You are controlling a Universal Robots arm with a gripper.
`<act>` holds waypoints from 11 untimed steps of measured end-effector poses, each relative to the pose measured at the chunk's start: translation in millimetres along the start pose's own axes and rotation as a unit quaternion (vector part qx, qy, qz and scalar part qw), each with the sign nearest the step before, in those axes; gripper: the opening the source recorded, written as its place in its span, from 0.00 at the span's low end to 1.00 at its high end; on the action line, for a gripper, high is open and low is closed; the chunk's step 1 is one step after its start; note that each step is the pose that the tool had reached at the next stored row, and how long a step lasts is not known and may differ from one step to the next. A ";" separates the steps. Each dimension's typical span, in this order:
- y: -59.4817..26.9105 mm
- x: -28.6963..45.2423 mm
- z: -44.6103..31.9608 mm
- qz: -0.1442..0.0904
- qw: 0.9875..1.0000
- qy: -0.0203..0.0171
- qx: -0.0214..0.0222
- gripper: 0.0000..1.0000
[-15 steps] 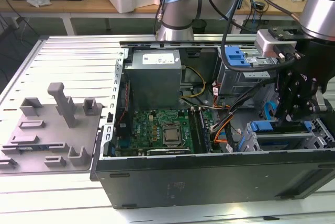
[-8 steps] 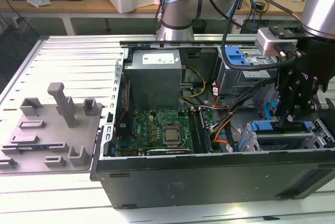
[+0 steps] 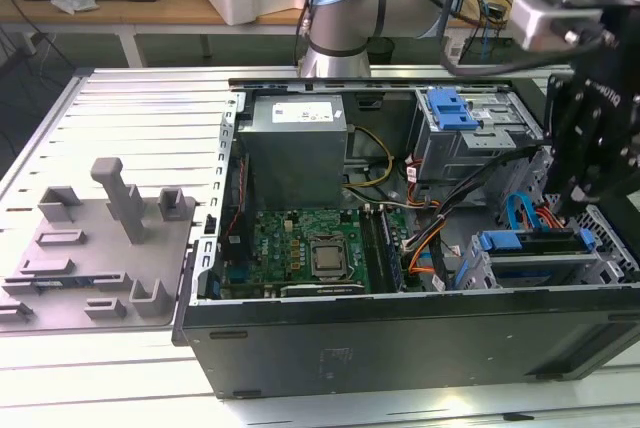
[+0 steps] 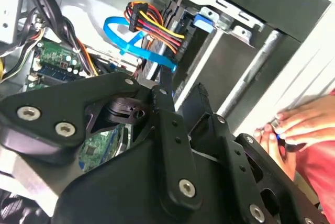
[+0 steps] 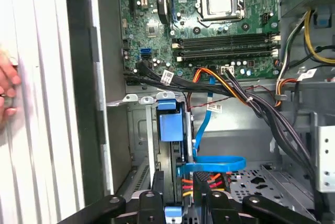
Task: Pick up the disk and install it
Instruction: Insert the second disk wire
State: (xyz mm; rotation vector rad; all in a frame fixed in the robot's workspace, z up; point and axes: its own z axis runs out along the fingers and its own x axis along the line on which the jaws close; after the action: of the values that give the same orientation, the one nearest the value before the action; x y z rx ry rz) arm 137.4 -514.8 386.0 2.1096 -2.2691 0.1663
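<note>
The disk [image 3: 530, 243] stands on edge in the drive bay at the case's front corner, on the exterior view's right; its blue carrier bracket runs along the top. In the first wrist view the disk [image 5: 170, 127] shows edge-on, going down into the grey cage. My black gripper [image 3: 572, 210] hangs right over the bay, at the disk's end. Its two fingers [image 5: 153, 208] flank the blue bracket closely, and the gripper [image 5: 180, 205] is part open, not yet shut on the disk. The second wrist view has the gripper's linkage [image 4: 180, 98] above the bay.
The open computer case [image 3: 400, 333] holds a green motherboard [image 3: 310, 248], a grey power-supply box [image 3: 295, 148] and an upper drive cage with a blue latch [image 3: 450, 108]. Blue and orange cables [image 5: 209, 164] lie beside the bay. A person's hand [image 4: 298, 124] rests outside the case wall. A grey fixture [image 3: 100, 248] sits on the exterior view's left.
</note>
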 end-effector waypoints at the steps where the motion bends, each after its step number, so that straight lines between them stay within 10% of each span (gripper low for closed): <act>1: 0.6 0.3 -3.6 0.000 1.000 0.000 0.000 0.36; 11: 23.2 2.5 -12.0 0.001 1.000 0.003 0.012 0.35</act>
State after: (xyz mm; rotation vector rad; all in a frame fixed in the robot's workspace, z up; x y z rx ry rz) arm 113.6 -514.4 396.9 2.1154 -2.2773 0.1991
